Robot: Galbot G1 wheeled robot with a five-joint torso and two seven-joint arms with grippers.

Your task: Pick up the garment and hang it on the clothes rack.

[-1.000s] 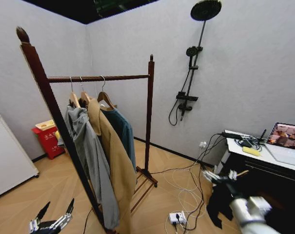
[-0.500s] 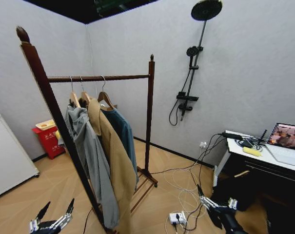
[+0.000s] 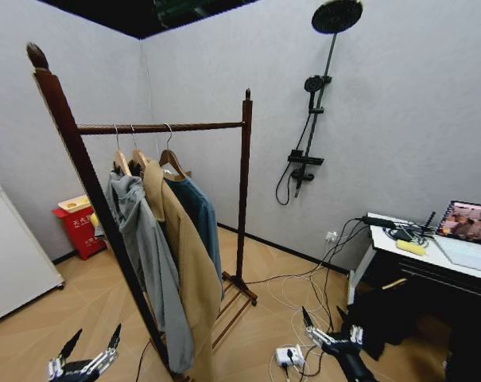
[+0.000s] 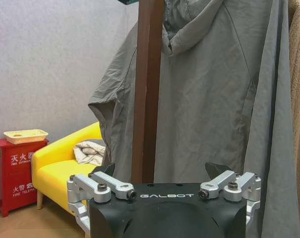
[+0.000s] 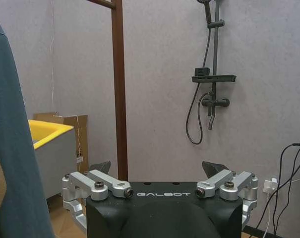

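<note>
Already the garment (image 3: pixel 199 215) hangs on the clothes rack (image 3: pixel 160 127) beside the tan coat (image 3: pixel 184 270); both the left gripper (image 3: pixel 87 354) and right gripper (image 3: pixel 329 330) sit low with fingers spread and empty; best to keep them well apart from the hangers

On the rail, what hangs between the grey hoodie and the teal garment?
In the head view, the long tan coat hangs between the grey hoodie and the garment on the clothes rack.
</note>
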